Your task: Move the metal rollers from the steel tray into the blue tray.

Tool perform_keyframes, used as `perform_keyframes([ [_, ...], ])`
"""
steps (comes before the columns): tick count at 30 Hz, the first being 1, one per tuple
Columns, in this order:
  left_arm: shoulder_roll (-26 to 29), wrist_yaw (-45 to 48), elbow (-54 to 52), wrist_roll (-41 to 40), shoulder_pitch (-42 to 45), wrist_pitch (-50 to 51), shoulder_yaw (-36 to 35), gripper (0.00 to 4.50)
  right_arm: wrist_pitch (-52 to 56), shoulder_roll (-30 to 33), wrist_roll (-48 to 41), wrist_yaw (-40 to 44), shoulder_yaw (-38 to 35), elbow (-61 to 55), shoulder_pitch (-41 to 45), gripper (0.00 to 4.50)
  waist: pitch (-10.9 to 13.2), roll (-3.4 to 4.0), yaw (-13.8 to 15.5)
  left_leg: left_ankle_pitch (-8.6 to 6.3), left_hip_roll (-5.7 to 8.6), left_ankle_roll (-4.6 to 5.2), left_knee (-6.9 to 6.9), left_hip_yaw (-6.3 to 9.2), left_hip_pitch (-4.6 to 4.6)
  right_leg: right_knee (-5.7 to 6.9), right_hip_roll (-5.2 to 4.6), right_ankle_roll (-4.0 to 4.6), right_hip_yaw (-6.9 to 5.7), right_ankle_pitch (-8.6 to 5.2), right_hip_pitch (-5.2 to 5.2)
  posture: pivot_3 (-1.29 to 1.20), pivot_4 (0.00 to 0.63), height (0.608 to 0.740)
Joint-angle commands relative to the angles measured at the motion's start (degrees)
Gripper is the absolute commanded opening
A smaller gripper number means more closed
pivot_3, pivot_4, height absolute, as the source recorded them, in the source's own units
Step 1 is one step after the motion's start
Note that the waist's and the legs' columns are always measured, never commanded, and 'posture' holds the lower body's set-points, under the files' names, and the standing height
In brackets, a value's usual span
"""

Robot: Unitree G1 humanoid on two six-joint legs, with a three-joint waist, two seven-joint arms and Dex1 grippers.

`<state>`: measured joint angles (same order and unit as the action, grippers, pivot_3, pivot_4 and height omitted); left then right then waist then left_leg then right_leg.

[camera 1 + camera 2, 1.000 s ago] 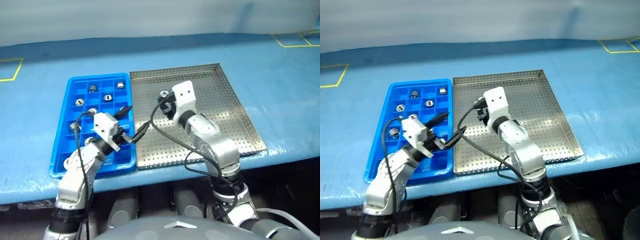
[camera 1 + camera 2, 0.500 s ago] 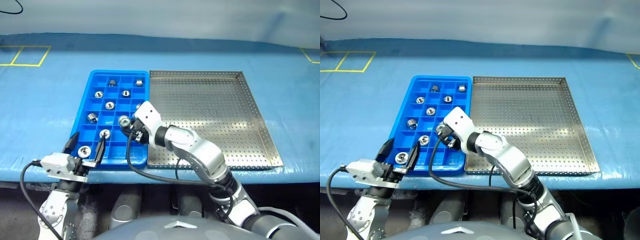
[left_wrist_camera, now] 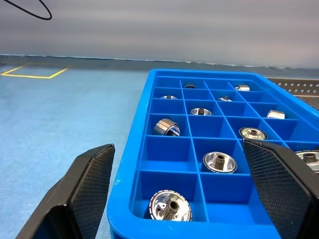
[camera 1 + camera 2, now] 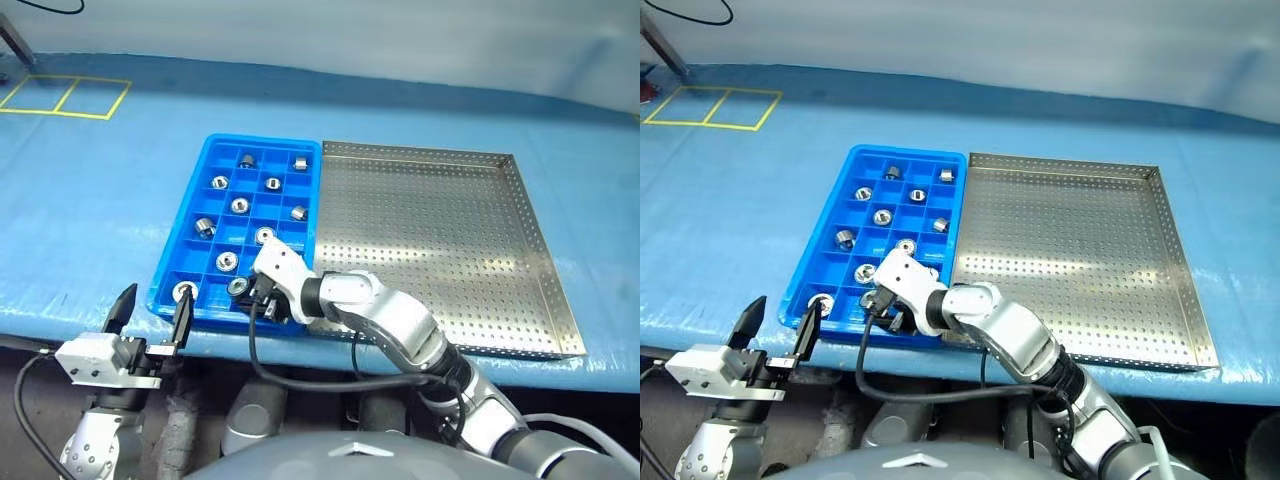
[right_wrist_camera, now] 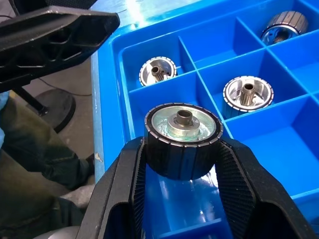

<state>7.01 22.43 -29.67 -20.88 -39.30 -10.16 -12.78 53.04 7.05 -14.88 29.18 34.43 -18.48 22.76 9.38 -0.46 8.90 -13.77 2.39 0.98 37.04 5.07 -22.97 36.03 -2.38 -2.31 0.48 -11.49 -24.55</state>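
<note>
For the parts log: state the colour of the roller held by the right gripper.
Silvery face, dark ribbed side, on the small metal roller; right wrist view.

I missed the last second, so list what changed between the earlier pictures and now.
The right end effector carried a roller from the steel tray to the blue tray's near edge. The left end effector drew back off the blue tray, open. The rollers already sorted stayed put.

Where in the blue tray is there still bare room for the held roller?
Right gripper holds a roller over an empty near-row cell of the blue tray, two cells from the corner roller. Far rows are partly empty. The steel tray lies bare.
</note>
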Motion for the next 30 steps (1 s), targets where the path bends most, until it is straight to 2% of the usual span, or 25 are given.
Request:
perform_keyframes([
  [1, 0.7, 0.0, -3.1, -0.1, 0.7, -0.2, 0.9, 4.5, -1.7, 0.1, 0.0, 0.2, -0.6, 1.0, -1.2, 2.4, 0.0, 0.0, 0.2, -0.01, 0.0, 0.0, 0.0, 0.0, 0.0, 0.0, 0.0, 0.0, 0.0, 0.0, 0.0, 0.39, 0.15, 0.74],
  [7, 3.4, 1.0, -3.0, -1.0, 3.8, 2.2, 1.8, 4.5, -0.7, 2.0, -0.3, -0.4, -3.8, -1.9, -1.6, 4.17, 0.0, -0.01, 0.1, -0.04, 0.0, 0.01, 0.0, -0.04, 0.0, -0.02, 0.02, 0.0, 0.01, 0.0, 0.01, 0.31, 0.15, 0.74],
  [14, 9.9, 3.7, -1.8, -1.4, 14.7, 6.8, 3.2, 4.5, -3.9, 6.3, 0.4, -3.3, -11.1, -12.5, -4.5, 4.17, 0.0, -0.01, -0.9, -0.03, -0.01, 0.01, 0.06, -0.05, 0.02, -0.03, 0.06, -0.04, 0.0, 0.02, 0.05, 0.17, 0.15, 0.74],
  [18, 12.7, 5.2, 0.6, -1.8, 22.2, 9.4, 3.5, 4.5, -8.2, 8.4, 2.1, -6.3, -16.5, -16.1, -9.1, 4.17, 0.0, -0.03, -2.7, -0.02, -0.01, -0.01, 0.03, -0.1, 0.01, -0.01, 0.07, -0.06, 0.07, 0.05, 0.24, 0.1, 0.15, 0.74],
  [24, 17.2, 9.3, 3.4, -7.1, 34.0, 20.4, 6.0, 4.5, -14.2, 13.5, 3.2, -7.2, -23.6, -21.2, -18.9, 4.17, 0.0, -0.03, -6.2, -0.03, 0.0, 0.01, 0.04, -0.15, 0.01, 0.0, 0.06, -0.15, 0.14, 0.12, 0.27, 0.01, 0.15, 0.74],
  [30, 20.0, 10.0, 5.2, -7.4, 40.6, 31.0, 9.8, 4.5, -18.3, 16.2, 3.0, -6.9, -29.0, -23.3, -26.6, 4.17, 0.0, -0.02, -9.4, -0.02, -0.03, 0.03, 0.06, -0.27, 0.17, 0.03, 0.08, -0.38, 0.29, 0.25, 0.37, -0.02, 0.15, 0.74],
])
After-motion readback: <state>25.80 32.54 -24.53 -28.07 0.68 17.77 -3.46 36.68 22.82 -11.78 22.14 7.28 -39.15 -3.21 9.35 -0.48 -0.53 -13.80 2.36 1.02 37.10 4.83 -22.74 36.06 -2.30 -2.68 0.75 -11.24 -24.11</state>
